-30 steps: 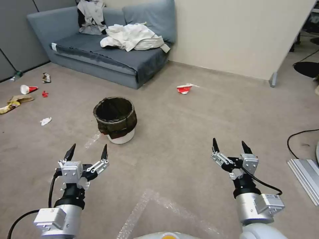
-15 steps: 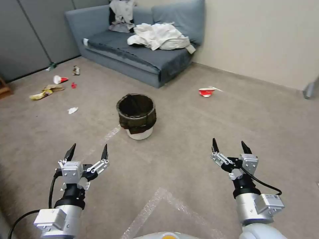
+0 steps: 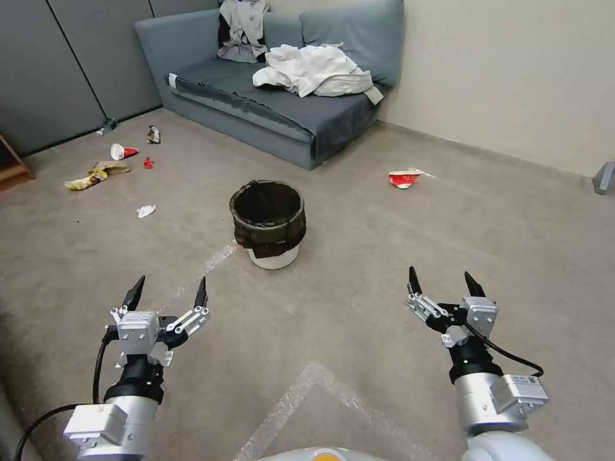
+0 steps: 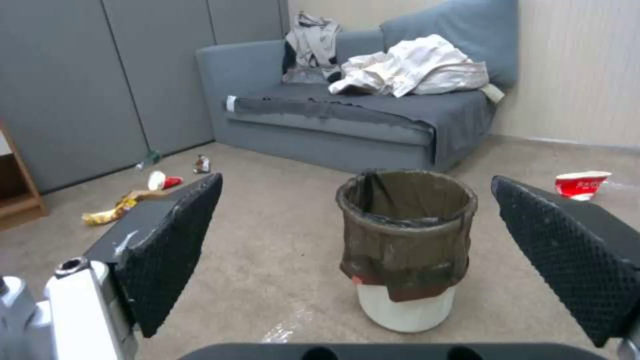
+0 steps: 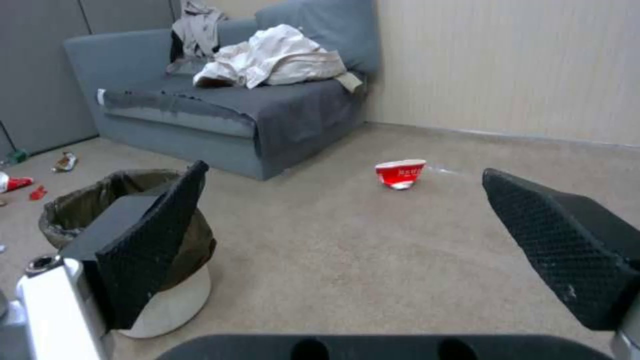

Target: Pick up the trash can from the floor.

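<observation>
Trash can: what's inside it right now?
The trash can stands upright on the floor, lined with a dark bag. Its upper inside looks empty; the bottom is too dark to see.

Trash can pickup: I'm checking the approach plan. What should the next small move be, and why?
Probably roll a little closer. The trash can stands upright on the floor, ahead of both grippers and untouched. The left gripper and right gripper hang open, short of it.
</observation>
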Tool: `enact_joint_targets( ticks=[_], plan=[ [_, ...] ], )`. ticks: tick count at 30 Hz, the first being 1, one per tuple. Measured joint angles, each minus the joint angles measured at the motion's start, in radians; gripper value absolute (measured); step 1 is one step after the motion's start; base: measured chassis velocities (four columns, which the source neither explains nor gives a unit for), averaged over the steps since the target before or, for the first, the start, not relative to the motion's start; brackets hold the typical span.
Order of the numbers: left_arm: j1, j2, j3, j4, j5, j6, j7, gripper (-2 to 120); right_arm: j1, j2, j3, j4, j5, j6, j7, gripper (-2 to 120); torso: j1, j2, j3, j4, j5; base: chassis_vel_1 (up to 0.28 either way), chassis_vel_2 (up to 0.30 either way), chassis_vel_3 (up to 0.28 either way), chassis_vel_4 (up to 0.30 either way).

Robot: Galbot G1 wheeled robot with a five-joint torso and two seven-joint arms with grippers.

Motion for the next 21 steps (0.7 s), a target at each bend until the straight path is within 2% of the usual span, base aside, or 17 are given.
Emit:
enact_joint_targets(
  ticks=[21],
  plan=[
    [-0.003, -0.002, -0.004, 0.004, -0.003, 0.0, -0.002, 100, 0.006, 0.001, 0.001, -0.008, 0.0, 0.0, 0.0, 100, 0.0, 0.0, 0.0, 0.0, 0.0001, -0.044, 0.045, 0.048, -0.04]
  ],
)
